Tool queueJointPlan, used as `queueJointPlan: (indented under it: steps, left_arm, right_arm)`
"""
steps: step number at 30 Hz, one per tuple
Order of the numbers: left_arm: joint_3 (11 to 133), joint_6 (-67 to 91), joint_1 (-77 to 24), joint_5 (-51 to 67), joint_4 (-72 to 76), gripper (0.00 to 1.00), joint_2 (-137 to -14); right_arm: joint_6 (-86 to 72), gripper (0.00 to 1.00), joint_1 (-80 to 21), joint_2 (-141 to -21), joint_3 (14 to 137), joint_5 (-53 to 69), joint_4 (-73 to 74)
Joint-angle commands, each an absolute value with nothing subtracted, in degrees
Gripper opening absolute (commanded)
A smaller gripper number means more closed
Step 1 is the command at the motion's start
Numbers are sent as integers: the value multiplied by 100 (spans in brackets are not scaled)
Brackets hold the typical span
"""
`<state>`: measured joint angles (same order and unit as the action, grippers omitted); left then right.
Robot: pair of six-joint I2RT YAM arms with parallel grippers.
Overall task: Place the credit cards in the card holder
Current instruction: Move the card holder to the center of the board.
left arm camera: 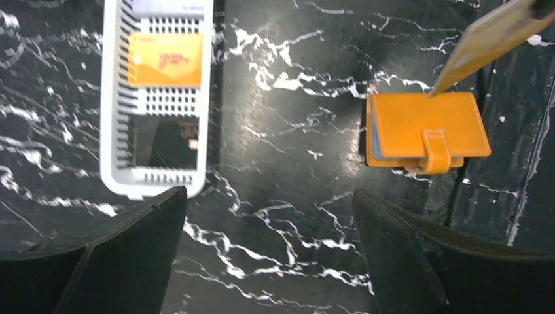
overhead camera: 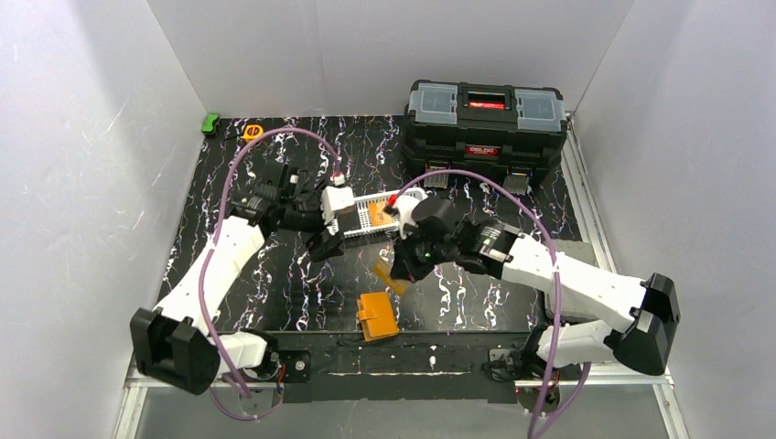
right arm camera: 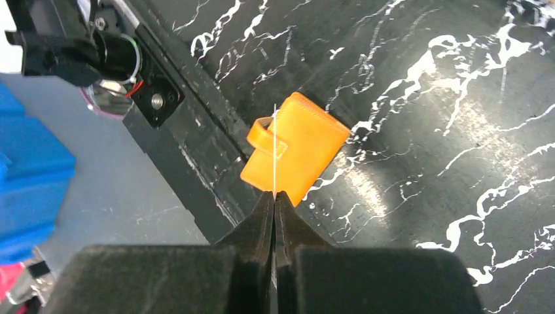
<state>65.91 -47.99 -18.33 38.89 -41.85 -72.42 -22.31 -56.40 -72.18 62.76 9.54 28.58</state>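
The card holder [overhead camera: 377, 315], a closed orange wallet with a snap tab, lies near the table's front edge; it also shows in the left wrist view [left arm camera: 425, 127] and the right wrist view [right arm camera: 304, 147]. My right gripper [overhead camera: 403, 270] is shut on an orange credit card [overhead camera: 384, 272], held in the air just above and behind the wallet. The card shows edge-on in the right wrist view [right arm camera: 274, 147] and slanting in the left wrist view [left arm camera: 491, 36]. My left gripper [left arm camera: 271, 242] is open and empty beside the white basket [left arm camera: 111, 98]. That basket holds another orange card [left arm camera: 165, 60] and a whitish card [left arm camera: 167, 6].
A black toolbox [overhead camera: 485, 114] stands at the back right. The white slotted basket [overhead camera: 359, 229] sits mid-table between the arms. A small green object [overhead camera: 210, 123] and a yellow round thing [overhead camera: 253, 132] lie at the back left. White walls enclose the table.
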Motion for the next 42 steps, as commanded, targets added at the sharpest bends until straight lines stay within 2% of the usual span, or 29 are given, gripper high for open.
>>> queueJointPlan:
  steps: [1, 8, 12, 26, 38, 42]
  left_arm:
    - [5993, -4380, -1680, 3603, -4339, 98, -6383]
    - [5992, -3774, -1476, 3239, -4831, 98, -6160]
    - [5898, -3765, -1468, 3172, -4909, 98, -6033]
    - [5659, -3512, -1462, 2978, -4745, 98, -5919]
    - [5693, -3388, -1462, 2935, -4552, 98, -6117]
    - [5745, -3382, -1461, 2893, -4545, 98, -6143]
  right_arm:
    - [-2024, 1, -6709, -7599, 7138, -447, 3816]
    - [-2205, 1, -8393, -9246, 8522, -2090, 5696]
    - [-2310, 1, -8927, -9705, 8727, -2456, 6260]
    - [-2210, 1, -9533, -10691, 9505, -2233, 6523]
    - [-2033, 1, -9485, -10781, 9307, -1964, 6171]
    - [-1961, 1, -9419, -10857, 9131, -2252, 6061]
